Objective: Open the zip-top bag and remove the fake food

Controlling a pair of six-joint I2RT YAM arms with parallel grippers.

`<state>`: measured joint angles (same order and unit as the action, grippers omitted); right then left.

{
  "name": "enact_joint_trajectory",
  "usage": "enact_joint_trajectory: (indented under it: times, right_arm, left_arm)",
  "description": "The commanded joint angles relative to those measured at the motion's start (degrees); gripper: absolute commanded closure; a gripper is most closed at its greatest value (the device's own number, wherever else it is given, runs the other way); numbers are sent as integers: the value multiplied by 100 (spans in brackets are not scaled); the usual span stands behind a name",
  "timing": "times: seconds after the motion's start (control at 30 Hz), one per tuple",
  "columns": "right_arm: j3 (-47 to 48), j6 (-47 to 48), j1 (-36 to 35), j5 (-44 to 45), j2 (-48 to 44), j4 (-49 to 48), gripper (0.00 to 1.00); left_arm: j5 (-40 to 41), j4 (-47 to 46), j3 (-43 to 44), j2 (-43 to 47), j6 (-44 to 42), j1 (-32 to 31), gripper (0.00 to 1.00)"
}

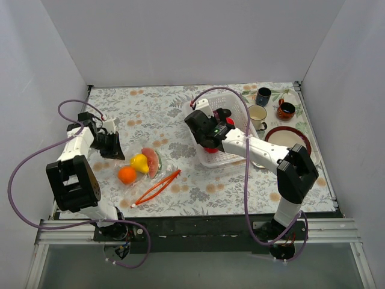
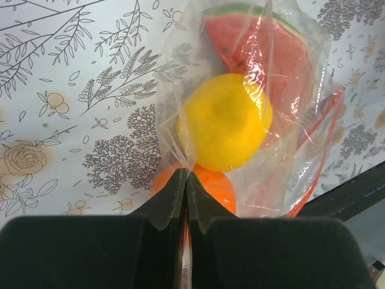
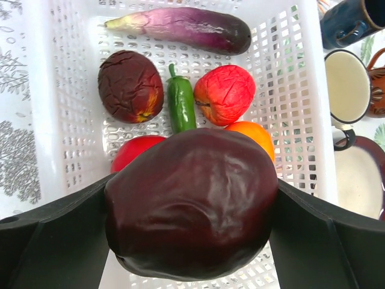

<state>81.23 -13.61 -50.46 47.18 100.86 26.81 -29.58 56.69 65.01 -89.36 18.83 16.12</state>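
The clear zip-top bag (image 1: 147,165) lies on the flowered cloth, its red-orange zip strip (image 1: 157,186) toward the front. Fake food shows through it: a yellow fruit (image 2: 225,120), an orange (image 2: 216,186) and a watermelon slice (image 2: 264,48). My left gripper (image 2: 186,174) is shut, pinching a fold of the bag's film at the end away from the strip. My right gripper (image 3: 192,192) hangs over the white basket (image 3: 45,90) with a big dark purple fruit (image 3: 192,205) touching both fingers. Below it lie an eggplant (image 3: 186,27), a green pepper (image 3: 180,102) and red fruits (image 3: 224,93).
Three mugs (image 1: 263,96) (image 1: 257,114) (image 1: 286,110) and a red-rimmed plate (image 1: 289,137) stand right of the basket (image 1: 237,108). White walls close in the table on three sides. Cables loop above both arms.
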Motion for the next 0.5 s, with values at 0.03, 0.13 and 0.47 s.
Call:
enact_joint_trajectory:
  times: [0.03,0.13,0.47]
  right_arm:
    - [104,86,-26,-305,-172,149,2]
    - [-28,236,-26,-508,-233,18,1]
    - [271,-672,587,-129,-374,634,1]
  left_arm:
    - [199,-439,-182,-20,33,-21,100]
    - [225,-457,-208,15,33,-21,100]
    - [164,-334,-103,-20,7,-21,100]
